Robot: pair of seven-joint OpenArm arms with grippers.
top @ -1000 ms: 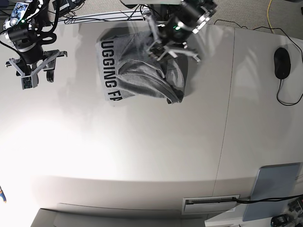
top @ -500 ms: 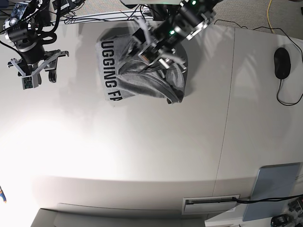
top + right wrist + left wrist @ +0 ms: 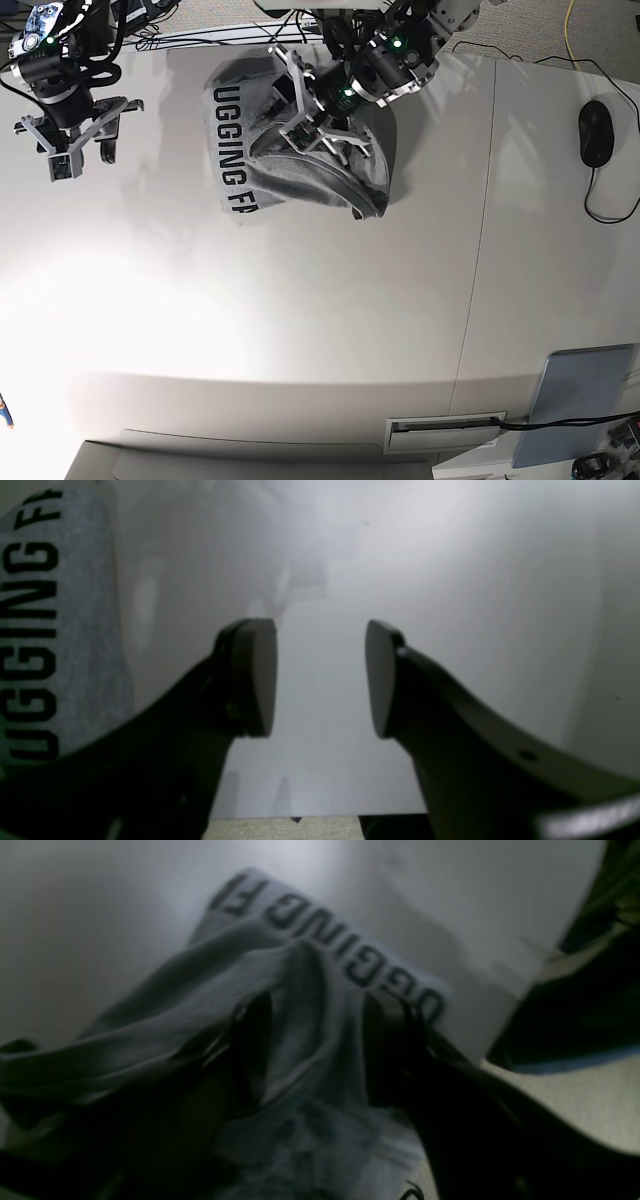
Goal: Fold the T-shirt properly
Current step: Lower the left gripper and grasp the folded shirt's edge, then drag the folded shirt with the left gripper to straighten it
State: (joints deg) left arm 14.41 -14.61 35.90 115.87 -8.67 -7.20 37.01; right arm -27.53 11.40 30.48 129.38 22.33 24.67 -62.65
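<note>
The grey T-shirt lies as a rumpled folded bundle at the back of the table, with black lettering along its left edge. My left gripper hovers well above the bundle's upper middle. In the left wrist view the left gripper has its fingers wide apart, open, with a raised ridge of T-shirt fabric running between them, not pinched. My right gripper hangs open over bare table to the left of the shirt. The right wrist view shows this gripper empty, and the T-shirt's lettered edge at far left.
The white table has a seam running down its right part. A black mouse with its cable lies at the far right. A grey panel sits at the lower right corner. Cables run along the back edge.
My left gripper has opened and swung leftward across the shirt, from its right part to its upper middle. The right gripper has barely moved, still open.
</note>
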